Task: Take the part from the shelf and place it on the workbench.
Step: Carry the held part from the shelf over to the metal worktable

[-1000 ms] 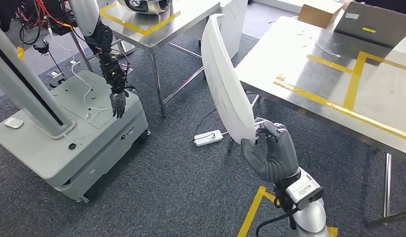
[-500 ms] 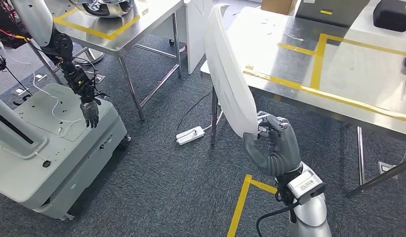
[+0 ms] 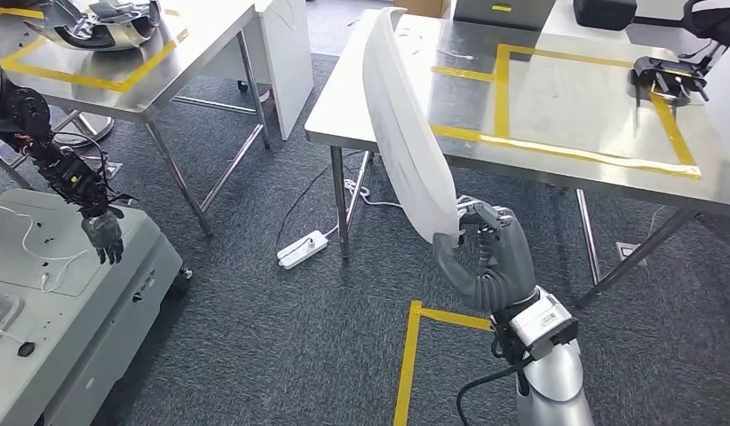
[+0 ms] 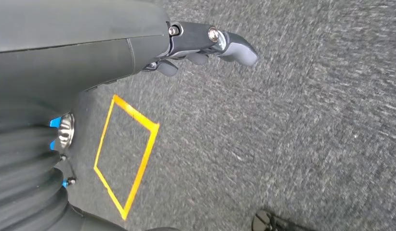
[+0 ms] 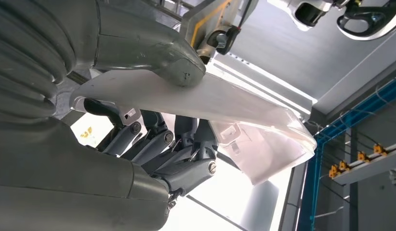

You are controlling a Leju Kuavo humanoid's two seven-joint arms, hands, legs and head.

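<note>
Right hand [image 3: 487,257] grips the lower end of the long white curved part [image 3: 404,133] in the head view, thumb on one face and fingers wrapped round the other, and the part stands nearly upright, its top reaching up in front of the near edge of the steel workbench [image 3: 557,98] with its yellow tape lines. Over on the left, another robot's hand [image 3: 104,238] hangs empty with fingers loosely apart above a grey machine base [image 3: 68,302]. A white power strip [image 3: 301,249] lies on the grey carpet near the bench leg. Left wrist view now: fingers [image 4: 234,44] extended over carpet, nothing held, a yellow tape square [image 4: 126,154] on the floor. Right wrist view: thumb [image 5: 152,50] pressing on the white part [image 5: 220,103], dark fingers [image 5: 177,149] curled beneath it.
</note>
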